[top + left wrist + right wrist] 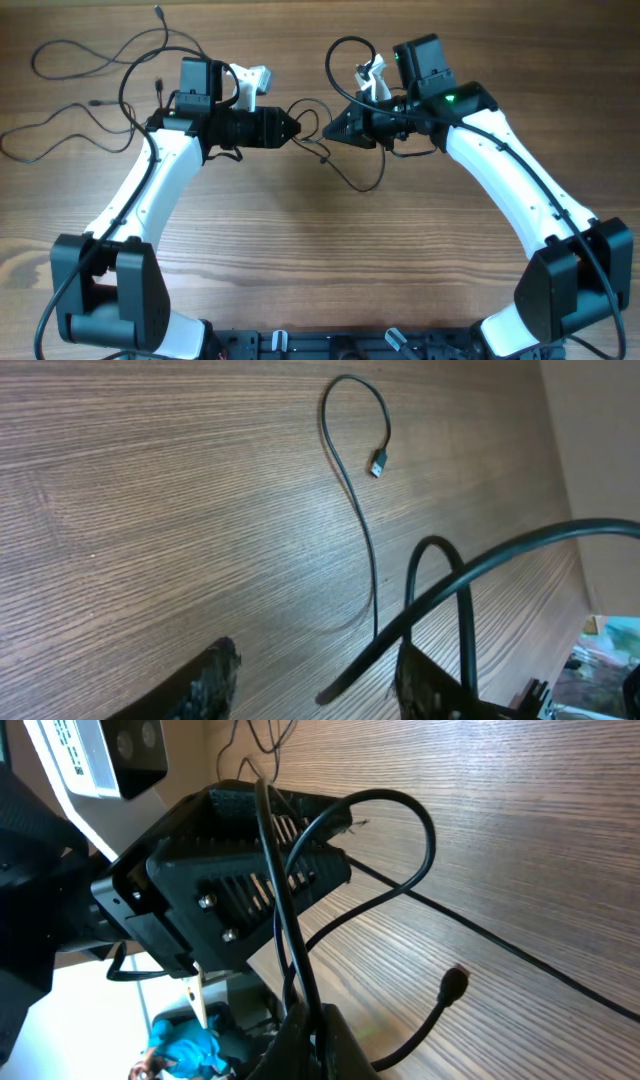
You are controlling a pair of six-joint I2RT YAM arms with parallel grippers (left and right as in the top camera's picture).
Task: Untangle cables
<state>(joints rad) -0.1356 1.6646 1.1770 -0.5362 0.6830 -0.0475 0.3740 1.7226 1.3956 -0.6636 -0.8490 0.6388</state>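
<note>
Pinching cables [322, 152] tight in right gripper [334, 127]; left gripper [297, 128] jaws apart, cables dead ahead, strung tip-to-tip between both.

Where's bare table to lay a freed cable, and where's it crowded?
Free on the wooden table: the broad patch between the left white arm and right white arm; also the far-right corner. Crowded: thin black cables sprawl far-left and knot between left gripper and right gripper.
</note>
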